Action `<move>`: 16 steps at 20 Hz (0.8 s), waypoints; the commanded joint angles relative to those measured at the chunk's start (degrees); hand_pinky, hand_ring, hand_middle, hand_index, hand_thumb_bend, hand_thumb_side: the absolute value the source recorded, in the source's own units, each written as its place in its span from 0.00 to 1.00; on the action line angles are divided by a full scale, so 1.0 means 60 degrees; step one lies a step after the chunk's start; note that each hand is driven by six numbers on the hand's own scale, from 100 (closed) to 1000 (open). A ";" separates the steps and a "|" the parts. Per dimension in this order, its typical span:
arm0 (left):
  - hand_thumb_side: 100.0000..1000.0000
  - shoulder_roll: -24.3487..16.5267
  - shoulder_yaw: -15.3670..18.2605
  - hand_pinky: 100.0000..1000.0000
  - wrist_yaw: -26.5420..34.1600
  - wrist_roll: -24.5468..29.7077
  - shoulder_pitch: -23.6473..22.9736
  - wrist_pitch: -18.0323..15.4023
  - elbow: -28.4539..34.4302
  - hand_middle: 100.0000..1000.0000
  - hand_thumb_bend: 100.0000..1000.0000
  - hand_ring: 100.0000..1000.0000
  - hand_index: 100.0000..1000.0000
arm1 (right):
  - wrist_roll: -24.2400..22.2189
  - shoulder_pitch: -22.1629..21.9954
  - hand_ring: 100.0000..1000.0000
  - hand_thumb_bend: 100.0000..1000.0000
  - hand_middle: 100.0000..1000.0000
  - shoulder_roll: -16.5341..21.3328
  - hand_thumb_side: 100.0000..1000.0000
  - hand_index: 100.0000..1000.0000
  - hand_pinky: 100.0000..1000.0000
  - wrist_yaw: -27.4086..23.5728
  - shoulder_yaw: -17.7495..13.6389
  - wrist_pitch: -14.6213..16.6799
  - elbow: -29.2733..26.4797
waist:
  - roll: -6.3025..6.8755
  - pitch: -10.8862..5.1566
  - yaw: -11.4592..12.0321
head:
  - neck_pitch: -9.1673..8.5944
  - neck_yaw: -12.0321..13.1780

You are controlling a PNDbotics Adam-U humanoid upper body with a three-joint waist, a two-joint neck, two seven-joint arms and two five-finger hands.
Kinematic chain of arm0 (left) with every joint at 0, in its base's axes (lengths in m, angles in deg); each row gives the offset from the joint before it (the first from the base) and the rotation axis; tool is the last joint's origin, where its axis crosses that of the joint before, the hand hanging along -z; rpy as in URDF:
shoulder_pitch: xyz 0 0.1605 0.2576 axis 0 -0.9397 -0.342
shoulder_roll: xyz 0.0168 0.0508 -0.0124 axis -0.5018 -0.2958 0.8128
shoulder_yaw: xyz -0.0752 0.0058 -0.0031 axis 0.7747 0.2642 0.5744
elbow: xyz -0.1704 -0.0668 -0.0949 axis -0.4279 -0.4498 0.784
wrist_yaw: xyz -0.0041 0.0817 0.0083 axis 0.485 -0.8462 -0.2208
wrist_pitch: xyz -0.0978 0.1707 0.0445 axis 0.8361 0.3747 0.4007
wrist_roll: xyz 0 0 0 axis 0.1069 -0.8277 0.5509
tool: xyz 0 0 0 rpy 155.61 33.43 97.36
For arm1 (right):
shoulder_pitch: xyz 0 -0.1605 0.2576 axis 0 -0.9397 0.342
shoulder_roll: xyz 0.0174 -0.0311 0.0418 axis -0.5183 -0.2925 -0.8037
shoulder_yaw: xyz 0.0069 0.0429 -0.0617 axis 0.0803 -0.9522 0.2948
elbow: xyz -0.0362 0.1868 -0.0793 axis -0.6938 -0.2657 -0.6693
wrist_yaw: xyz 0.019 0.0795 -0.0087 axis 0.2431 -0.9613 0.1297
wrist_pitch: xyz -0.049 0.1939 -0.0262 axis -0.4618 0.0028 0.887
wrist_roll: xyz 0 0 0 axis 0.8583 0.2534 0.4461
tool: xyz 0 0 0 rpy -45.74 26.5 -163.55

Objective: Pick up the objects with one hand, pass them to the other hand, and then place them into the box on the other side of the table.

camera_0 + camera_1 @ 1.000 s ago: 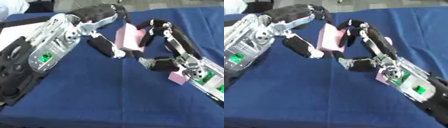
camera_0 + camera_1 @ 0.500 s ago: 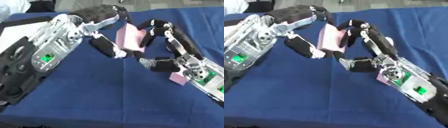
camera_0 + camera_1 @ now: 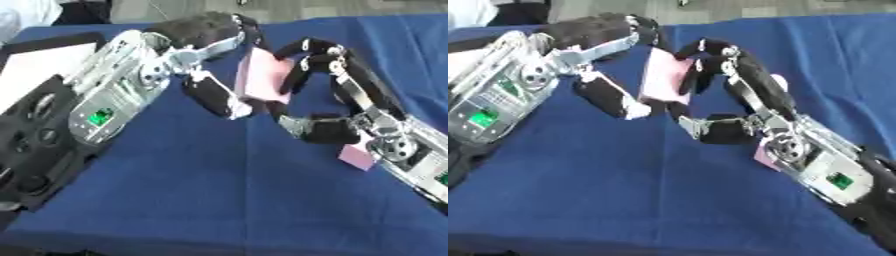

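A flat pink block (image 3: 262, 75) is held upright above the blue table, between my two hands. My left hand (image 3: 203, 34) reaches in from the left, its fingers curled over the block's top edge and its thumb (image 3: 213, 98) against the lower left corner. My right hand (image 3: 348, 82) comes from the right. Its curled fingers (image 3: 308, 54) touch the block's right edge and its thumb (image 3: 308, 129) lies just below the block. A second pink piece (image 3: 357, 156) lies on the cloth, partly hidden under my right wrist.
A box (image 3: 39, 62) with a dark rim and a white inside sits at the far left, partly behind my left forearm. The blue cloth (image 3: 201, 195) stretches bare toward the front edge. The table's far edge runs just behind the hands.
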 commanded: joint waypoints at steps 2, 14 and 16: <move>0.19 -0.0141 0.0123 0.80 0.0168 -0.0048 0.0125 0.0020 0.0002 0.70 0.13 0.75 0.69 | 0.0034 0.0123 0.35 0.00 0.42 0.0099 0.00 0.43 0.36 0.0021 -0.0047 -0.0004 -0.0147 | -0.0026 -0.0133 -0.0001 | 0.0053 0.0041; 0.12 -0.0111 0.0096 0.74 0.0387 -0.0256 0.0131 0.0185 0.0014 0.54 0.00 0.64 0.44 | 0.0052 0.0108 0.36 0.00 0.43 0.0057 0.00 0.43 0.37 0.0095 -0.0018 -0.0180 -0.0147 | -0.0049 -0.0094 -0.0058 | 0.0053 -0.0168; 0.11 -0.0101 0.0087 0.74 0.0384 -0.0260 0.0130 0.0220 0.0007 0.53 0.00 0.63 0.41 | 0.0059 0.0105 0.37 0.00 0.44 0.0048 0.00 0.44 0.38 0.0113 -0.0012 -0.0255 -0.0147 | -0.0050 -0.0077 -0.0071 | 0.0053 -0.0212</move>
